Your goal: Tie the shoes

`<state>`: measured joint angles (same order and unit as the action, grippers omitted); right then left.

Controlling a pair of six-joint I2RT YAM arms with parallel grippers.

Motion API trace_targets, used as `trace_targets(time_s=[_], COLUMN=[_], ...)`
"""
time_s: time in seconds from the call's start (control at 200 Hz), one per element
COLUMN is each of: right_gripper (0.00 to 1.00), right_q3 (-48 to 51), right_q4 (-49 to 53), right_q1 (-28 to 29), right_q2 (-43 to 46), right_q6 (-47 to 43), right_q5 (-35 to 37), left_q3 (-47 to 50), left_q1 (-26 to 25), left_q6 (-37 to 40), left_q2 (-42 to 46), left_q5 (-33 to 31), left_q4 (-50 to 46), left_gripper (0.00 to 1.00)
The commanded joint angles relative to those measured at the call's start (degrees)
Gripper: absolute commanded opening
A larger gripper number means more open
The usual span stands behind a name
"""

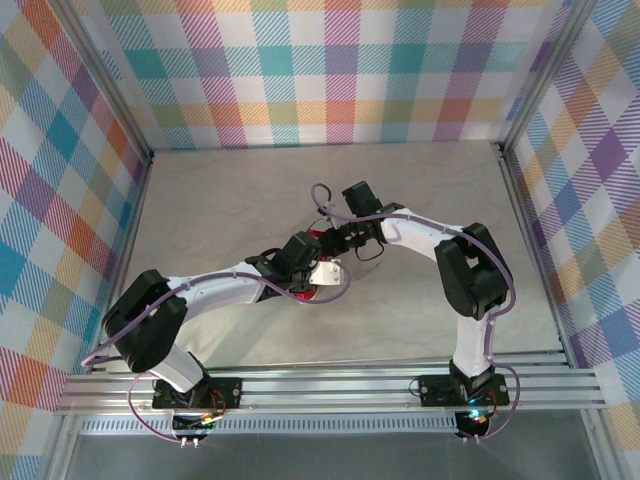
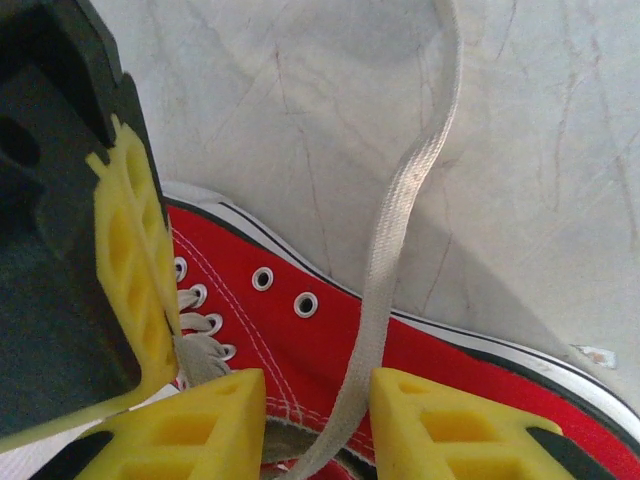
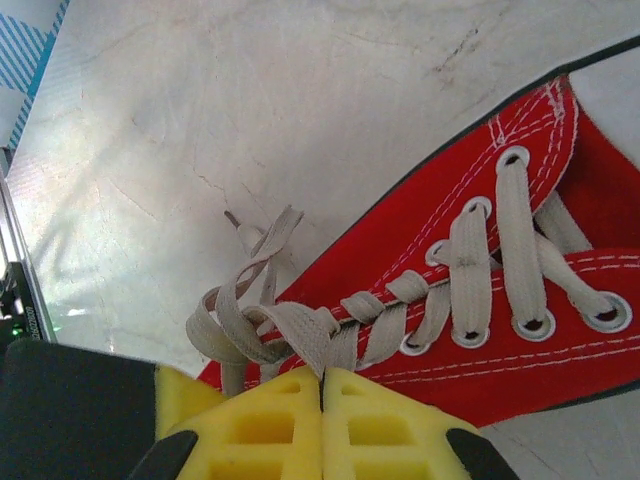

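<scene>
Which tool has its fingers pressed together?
The right tool: its yellow fingers meet, pinching the bunched laces. The left tool has fingers apart, a lace strand passing between them.

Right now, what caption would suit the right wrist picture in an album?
Yellow-fingered right gripper pinched shut on the bunched whitish laces of a red sneaker on the pale table.

A pale table point(image 1: 220, 200) with a marbled top shows thin dark scratches and hairline cracks. Plaid walls point(image 1: 330, 70) in pink, teal, yellow and purple rise from the table's far, left and right edges. Bare metal struts point(image 1: 106, 85) run down the two far corners to meet the table. A ribbed aluminium rail point(image 1: 330, 385) lies across the table's near edge. A small white fleck point(image 2: 597, 355) lies on the table top.
</scene>
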<state>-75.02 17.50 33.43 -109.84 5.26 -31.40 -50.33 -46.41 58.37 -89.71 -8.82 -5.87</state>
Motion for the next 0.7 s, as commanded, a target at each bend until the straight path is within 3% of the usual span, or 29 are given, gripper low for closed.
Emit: trace_targets(time_s=[0.0,0.18,0.405,0.695], right_gripper=[0.06,0.06,0.06,0.06], right_q3=[-1.5,-1.2,-1.2,0.5], right_q4=[1.5,1.5,1.6,-0.4], right_q1=[0.1,0.1,0.1,0.1], right_q2=[-0.5,-0.3,-0.3,1.1], right_q6=[-1.1,-1.1,-1.2,-1.3], right_q5=[-1.9,-2.1,-1.8,-1.7], left_q3=[-1.6,-2.6,-3.1,-1.0], left_q1=[-0.3,-0.4,-0.5,3.5], left_q6=[1.4,2.7,3.0,-5.2], left_q2=[-1.5,-2.5,-1.1,7.3], left_q5=[-2.7,-3.8,-3.3,7.8], left_q4=[-1.7,-4.6,-6.5,-4.5], left_gripper=[0.32,0.30,0.00,0.00])
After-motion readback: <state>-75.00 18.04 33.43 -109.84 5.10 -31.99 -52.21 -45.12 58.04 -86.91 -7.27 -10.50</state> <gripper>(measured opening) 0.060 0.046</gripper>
